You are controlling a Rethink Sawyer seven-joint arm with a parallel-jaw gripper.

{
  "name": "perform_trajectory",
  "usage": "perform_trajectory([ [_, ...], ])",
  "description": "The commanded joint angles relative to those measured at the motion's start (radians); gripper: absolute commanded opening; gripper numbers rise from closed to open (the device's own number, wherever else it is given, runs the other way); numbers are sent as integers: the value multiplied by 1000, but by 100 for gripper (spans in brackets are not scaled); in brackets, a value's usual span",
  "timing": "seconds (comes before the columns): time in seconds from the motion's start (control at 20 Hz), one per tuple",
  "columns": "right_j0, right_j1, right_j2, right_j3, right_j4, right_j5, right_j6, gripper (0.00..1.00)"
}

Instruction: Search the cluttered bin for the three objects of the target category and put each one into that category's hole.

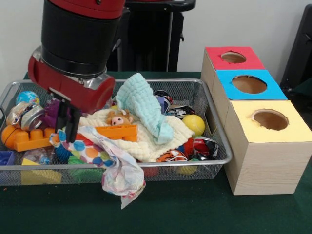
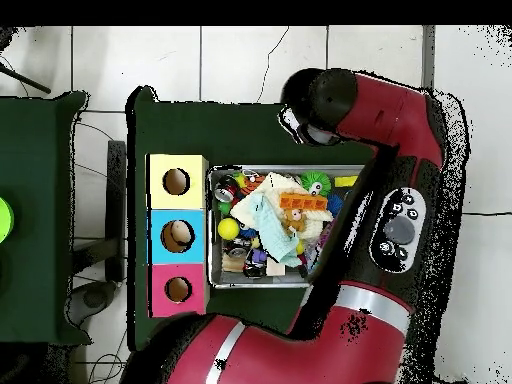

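Over the bin's (image 1: 214,122) front rim, the spotted wrapper (image 1: 105,161) hangs, seemingly clamped in the pincer (image 1: 66,129).

Silver wire-mesh bin (image 1: 207,105) with a smooth metal rim; crinkly printed wrapper (image 1: 114,168); soft waffle-textured cloth (image 1: 144,107); matt green table (image 1: 195,209).

Wall: you face a plain white wall (image 1: 234,24) behind the table.
Table: your work surface is covered in dark green cloth (image 1: 195,209).
Floor: from overhead you see pale square tiles (image 2: 240,55) with dark joints.
Second table: another green-topped table (image 2: 35,200) stands apart on your overhead's left side.
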Motion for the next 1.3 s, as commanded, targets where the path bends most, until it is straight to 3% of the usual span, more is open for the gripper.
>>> perform_trajectory([
  [0.05, 1, 58, 28, 93, 35, 3, 331, 0],
  [1.3, 36, 56, 9, 97, 37, 19, 333, 0],
])
